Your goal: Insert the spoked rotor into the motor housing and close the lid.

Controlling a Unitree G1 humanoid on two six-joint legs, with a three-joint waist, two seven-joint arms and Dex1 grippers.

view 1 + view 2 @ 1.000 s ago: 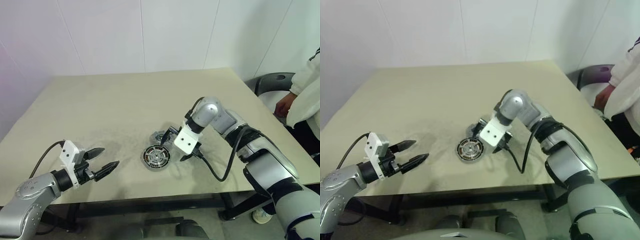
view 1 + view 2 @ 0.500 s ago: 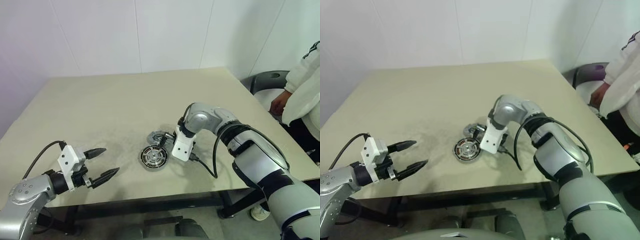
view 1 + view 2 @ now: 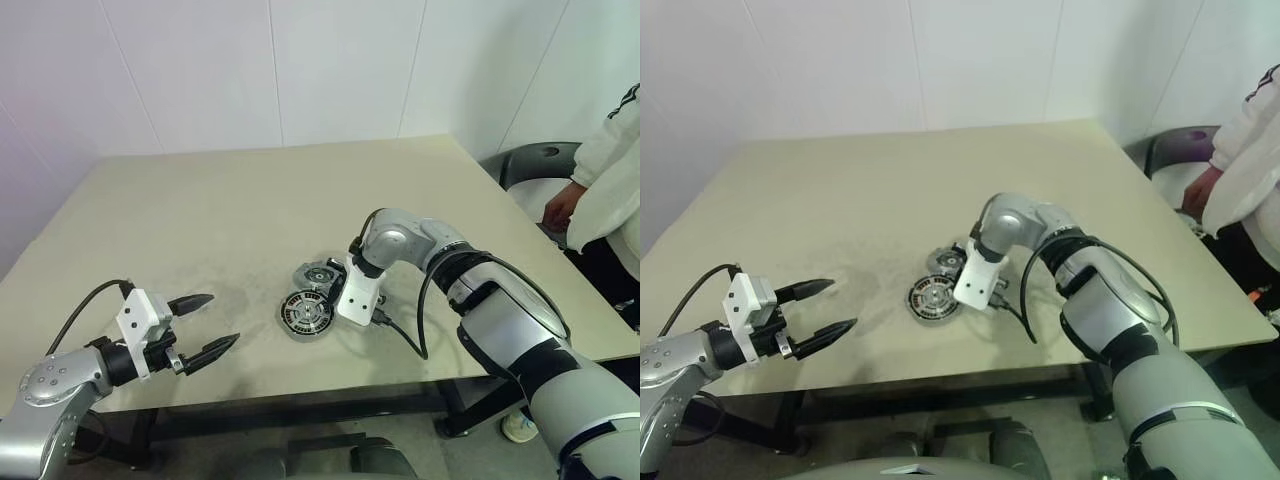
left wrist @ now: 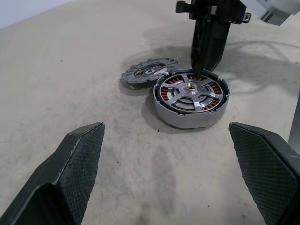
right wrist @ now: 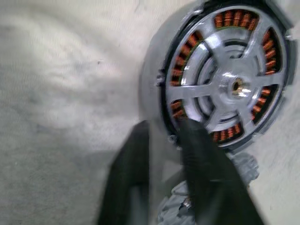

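Now R hand (image 5: 161,140) closing at motor housing (image 4: 191,98) rim w/ spoked rotor (image 5: 229,77) inside; L hand (image 3: 205,326) spread.

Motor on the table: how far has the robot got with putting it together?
The spoked rotor already looks seated inside the motor housing, its spokes over the copper windings. In hand: the right gripper points down at the housing's rim, one finger either side of it. The left gripper hangs open, apart. Left to do: the lid lies on the table beside the housing, not yet fitted.
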